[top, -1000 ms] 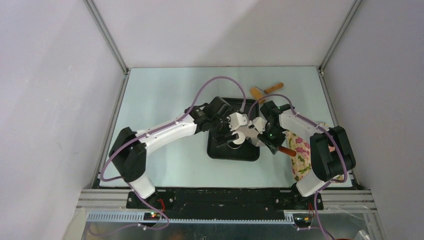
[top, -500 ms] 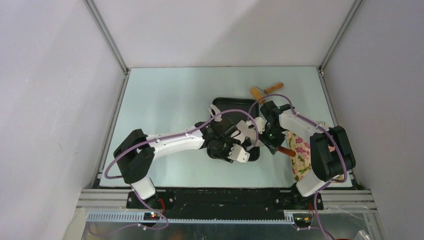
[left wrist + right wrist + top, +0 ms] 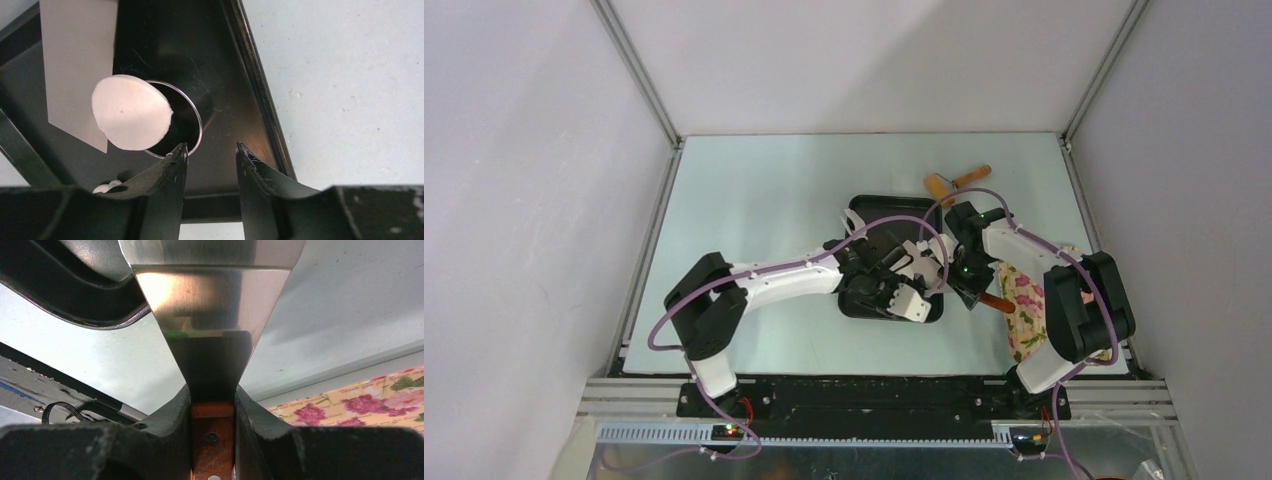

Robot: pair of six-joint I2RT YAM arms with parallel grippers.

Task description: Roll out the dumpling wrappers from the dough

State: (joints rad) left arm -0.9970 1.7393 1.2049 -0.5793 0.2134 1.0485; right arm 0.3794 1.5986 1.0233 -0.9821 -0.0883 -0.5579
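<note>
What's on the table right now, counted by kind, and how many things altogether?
Wooden-handled tools: 2 (spatula, roller)
Dough pieces: 2 (flat disc, small lump, partly hidden)
Black tray: 1
Steel ring: 1
Floral cloth: 1
Total: 7

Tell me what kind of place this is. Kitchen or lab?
Probably a lab robot cell, not a kitchen: white walls on aluminium framing, plus dough gear: black tray, flat dough disc, steel scraper.
</note>
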